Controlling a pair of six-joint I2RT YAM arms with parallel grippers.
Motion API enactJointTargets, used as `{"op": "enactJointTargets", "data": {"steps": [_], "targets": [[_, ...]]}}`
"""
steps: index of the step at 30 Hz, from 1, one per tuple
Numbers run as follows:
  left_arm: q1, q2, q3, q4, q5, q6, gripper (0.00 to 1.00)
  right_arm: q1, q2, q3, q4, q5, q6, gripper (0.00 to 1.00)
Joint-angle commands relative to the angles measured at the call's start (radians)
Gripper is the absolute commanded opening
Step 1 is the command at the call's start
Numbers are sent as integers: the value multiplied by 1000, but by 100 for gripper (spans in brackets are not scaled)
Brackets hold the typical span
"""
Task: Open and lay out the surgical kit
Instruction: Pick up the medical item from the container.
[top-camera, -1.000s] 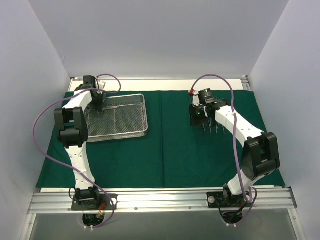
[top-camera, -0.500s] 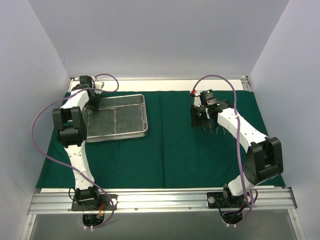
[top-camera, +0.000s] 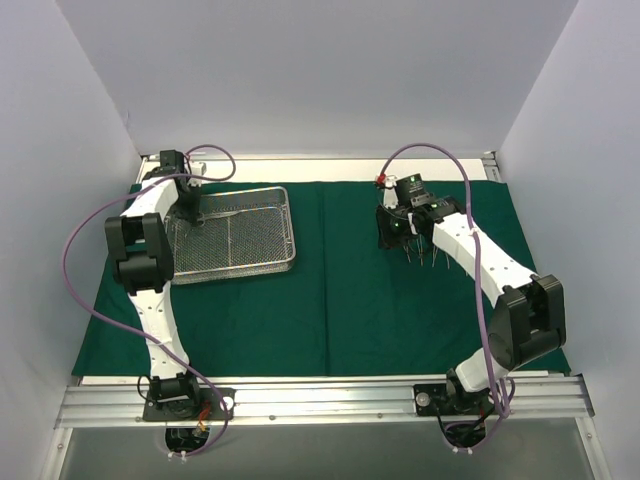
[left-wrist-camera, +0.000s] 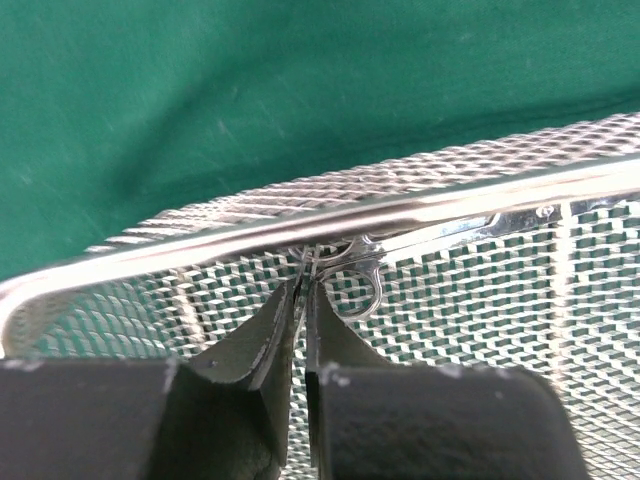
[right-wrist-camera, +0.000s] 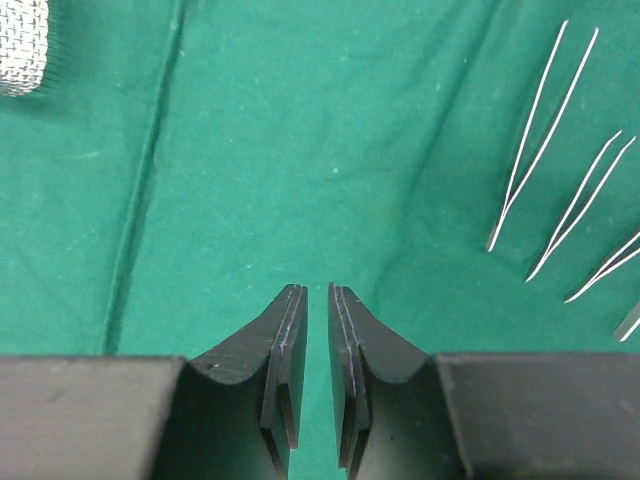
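Overhead, the surgical kit's dark green cloth wrap (top-camera: 330, 310) is lying spread flat across the table, with a straight crease running down its middle, and the other pieces are resting on it in 2 groups well apart. The rectangular wire-mesh tray (top-camera: 292, 230) is sitting on the cloth's far left part, its silvery lattice framed by a smooth, rounded steel rim (left-wrist-camera: 330, 222). The left gripper (left-wrist-camera: 306, 285) is reaching down inside the tray at its far wall, near the left corner. Its 2 black, wedge-shaped fingers (left-wrist-camera: 250, 345) are drawn almost together, pinching a thin steel wire fitting (left-wrist-camera: 312, 258) just under the rim. Beside it the finger ring of a steel scissor-like instrument (left-wrist-camera: 368, 295) is lying in the tray; whether the fitting belongs to the tray or to the instrument is not clear. On the right half, slim steel forceps (right-wrist-camera: 545, 130) are lying side by side on the cloth, each a narrow V of 2 thin, shiny blades, with 3 such pairs and part of a fourth showing in the right wrist view. The right gripper (right-wrist-camera: 318, 292) is pointing down at bare cloth just left of them, its 2 matte black fingers (right-wrist-camera: 375, 350) nearly pressed together, with only a narrow slit between them and nothing in it.
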Motion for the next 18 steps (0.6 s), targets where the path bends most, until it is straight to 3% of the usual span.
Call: {"op": "enactJointTargets", "data": {"steps": [1,10,18], "targets": [[8,-69,17,-53,-23,-115,2,9,-13,55,-34,26,4,16],[-6,-192,28,-271,18,-279,2,11,-20,70,0,14,25,18],[-12,-258,-55,-412,78,-266,2,16,-27,67,35,-17,59,18]]}}
